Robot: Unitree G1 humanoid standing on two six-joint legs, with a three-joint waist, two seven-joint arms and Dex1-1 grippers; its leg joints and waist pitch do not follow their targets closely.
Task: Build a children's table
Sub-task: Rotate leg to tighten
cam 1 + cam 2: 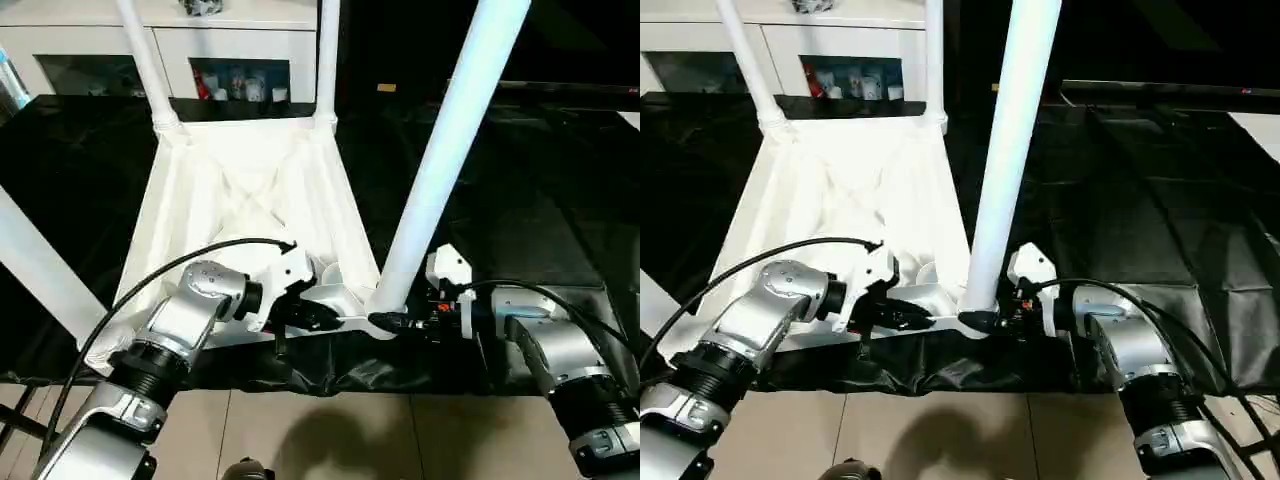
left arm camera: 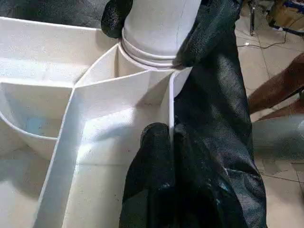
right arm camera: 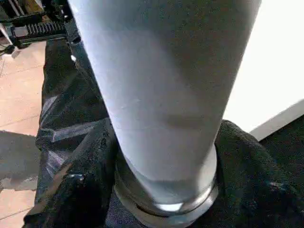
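The white table top (image 1: pixel 250 180) lies upside down on a black sheet, ribs facing up. Three legs stand in its sockets: two at the far corners (image 1: pixel 146 62) (image 1: pixel 327 60) and one at the near left (image 1: pixel 40 270). A fourth leg (image 1: pixel 440 160) rises slightly tilted from the near right corner socket. My right gripper (image 1: pixel 385 322) is shut around this leg's base, with black fingers (image 3: pixel 76 190) on both sides of it. My left gripper (image 1: pixel 315 315) is shut on the top's near rim wall (image 2: pixel 168 109), just beside that corner.
A white cabinet with glass doors (image 1: pixel 230 45) stands behind the table top. The black sheet (image 1: pixel 520 200) spreads to the right and ends at a crumpled front edge (image 1: pixel 330 375), with tiled floor (image 1: pixel 330 430) below it. Black cables loop over both forearms.
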